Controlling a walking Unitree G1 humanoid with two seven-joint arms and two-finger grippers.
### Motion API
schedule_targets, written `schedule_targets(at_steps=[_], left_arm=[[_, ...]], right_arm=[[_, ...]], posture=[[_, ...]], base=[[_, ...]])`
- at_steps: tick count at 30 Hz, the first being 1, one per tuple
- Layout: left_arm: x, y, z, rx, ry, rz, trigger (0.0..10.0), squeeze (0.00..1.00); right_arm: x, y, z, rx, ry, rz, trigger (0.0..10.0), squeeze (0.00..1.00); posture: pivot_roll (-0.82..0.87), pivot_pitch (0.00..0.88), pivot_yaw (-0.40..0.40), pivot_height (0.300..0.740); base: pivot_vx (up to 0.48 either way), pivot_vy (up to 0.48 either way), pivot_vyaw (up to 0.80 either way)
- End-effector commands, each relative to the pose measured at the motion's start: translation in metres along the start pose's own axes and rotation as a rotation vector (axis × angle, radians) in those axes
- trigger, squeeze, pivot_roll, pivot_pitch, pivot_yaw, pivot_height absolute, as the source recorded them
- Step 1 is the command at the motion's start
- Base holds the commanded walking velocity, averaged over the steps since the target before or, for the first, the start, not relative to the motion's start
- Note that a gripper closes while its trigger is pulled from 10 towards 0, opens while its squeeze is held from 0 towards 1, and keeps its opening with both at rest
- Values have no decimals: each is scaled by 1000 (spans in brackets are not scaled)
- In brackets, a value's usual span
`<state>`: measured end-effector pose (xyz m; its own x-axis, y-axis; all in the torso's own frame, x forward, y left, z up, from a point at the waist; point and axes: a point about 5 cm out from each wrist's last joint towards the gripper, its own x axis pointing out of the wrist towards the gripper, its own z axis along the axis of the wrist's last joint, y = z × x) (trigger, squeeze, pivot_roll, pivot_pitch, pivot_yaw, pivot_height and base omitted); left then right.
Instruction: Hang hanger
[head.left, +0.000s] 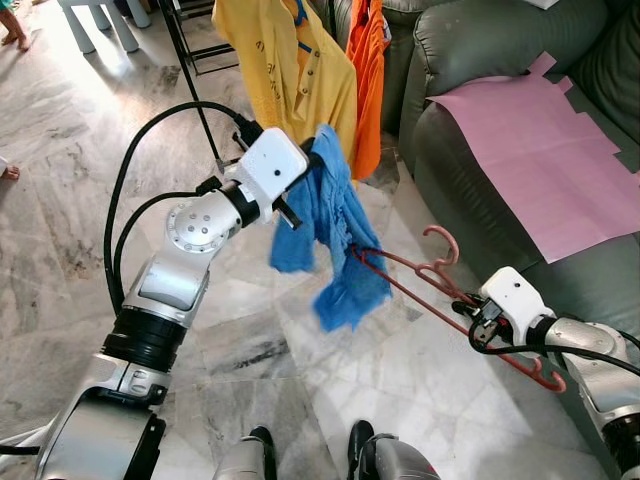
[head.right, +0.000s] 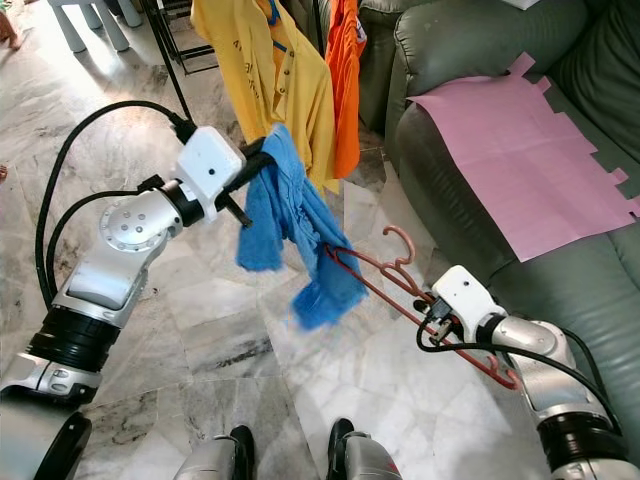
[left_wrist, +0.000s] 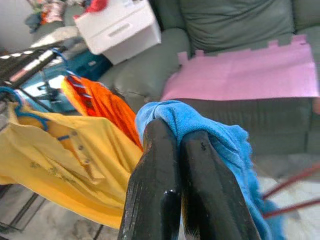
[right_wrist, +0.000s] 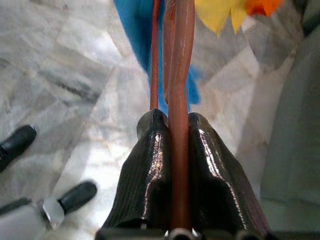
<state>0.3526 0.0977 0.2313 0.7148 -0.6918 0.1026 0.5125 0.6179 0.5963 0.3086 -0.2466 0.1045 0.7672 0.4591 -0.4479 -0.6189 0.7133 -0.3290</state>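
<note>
A blue garment (head.left: 330, 235) hangs from my left gripper (head.left: 318, 150), which is shut on its upper edge, as the left wrist view shows with the blue cloth (left_wrist: 200, 125) bunched over the black fingers (left_wrist: 165, 175). A red plastic hanger (head.left: 440, 290) pokes into the garment's lower part, its hook (head.left: 443, 243) pointing up. My right gripper (head.left: 468, 303) is shut on the hanger's bar (right_wrist: 179, 100) above the marble floor. Behind the garment, a yellow shirt (head.left: 290, 70) and an orange shirt (head.left: 368, 80) hang on a black rack (head.left: 195, 60).
A dark green sofa (head.left: 480, 60) stands on the right with a pink sheet (head.left: 545, 150) on its seat. A white box (left_wrist: 120, 25) rests behind the sofa arm. My feet (head.left: 310, 450) stand on pale marble tiles. Table legs (head.left: 100, 25) and a person's foot (head.left: 15, 35) lie far left.
</note>
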Motion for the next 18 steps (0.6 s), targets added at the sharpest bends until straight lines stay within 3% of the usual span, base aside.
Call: schedule_targets(at_steps=[1,6,8,14,18], left_arm=[[1,-10,7,51,-29,-46,10000,0],[1,-35,-14,96,67,-164,10000,0],[1,-41,-17,76,68,-176,10000,0],[3,-43,-28,90,84,-147,10000,0],[4,-35,-36,161,111,-120,10000,0]], right_arm=[[0,1,19,-37,-85,37,10000,0],[-5,2,47,-65,-187,107,10000,0],[-7,0,56,-64,-219,112,10000,0],[-15,1,67,-73,-230,169,10000,0],[-28,-2,66,-91,-204,204,10000,0]], posture=[[-51,256,27,740],[-56,258,27,740],[-58,258,28,740],[-59,259,29,740],[-65,259,27,740]], base=[[0,0,0],[0,0,0],[0,0,0],[0,0,0],[0,0,0]])
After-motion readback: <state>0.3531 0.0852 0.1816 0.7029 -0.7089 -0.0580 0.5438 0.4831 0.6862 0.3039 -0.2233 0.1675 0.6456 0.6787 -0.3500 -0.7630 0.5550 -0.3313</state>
